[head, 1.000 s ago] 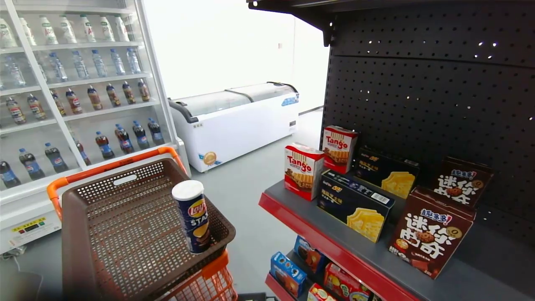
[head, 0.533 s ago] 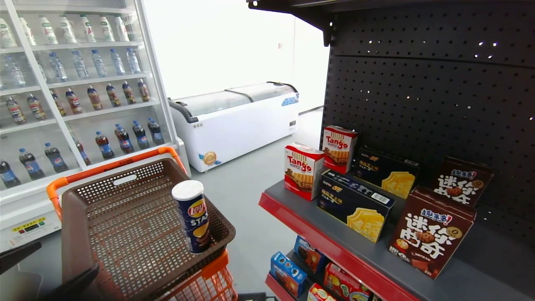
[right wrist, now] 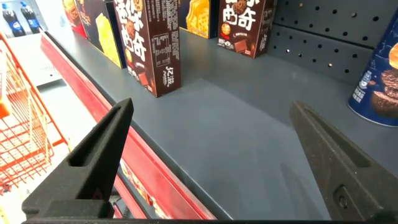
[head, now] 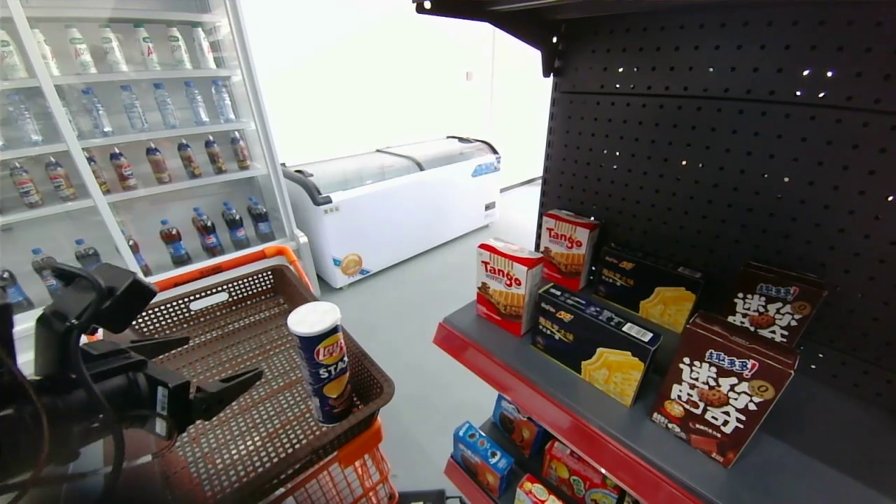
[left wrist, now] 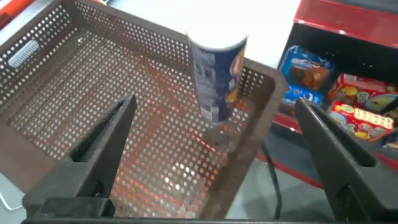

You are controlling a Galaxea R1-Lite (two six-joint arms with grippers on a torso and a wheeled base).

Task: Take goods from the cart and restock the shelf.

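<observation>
Okay, head view: I'm seeing the left gripper (head: 225,357) hanging over the brown basket (head: 231,294), fingers (head: 231,386) spread wide with nothing between them. The chip can (head: 322,364) is standing upright in the basket's corner, just past the fingertips and not touching them.

Left wrist view: the left gripper (left wrist: 214,106) is gaping. The chip can (left wrist: 214,68) is sitting ahead of the tips, roughly centred on the gap, on the brown basket (left wrist: 74,68) floor close to its wall.

Right wrist view: the right gripper (right wrist: 211,107) is also standing wide apart, holding nothing, hovering over the grey shelf deck (right wrist: 236,149). A brown cookie box (right wrist: 146,50) is standing beyond one finger, a blue tub (right wrist: 379,81) beyond the other.
</observation>
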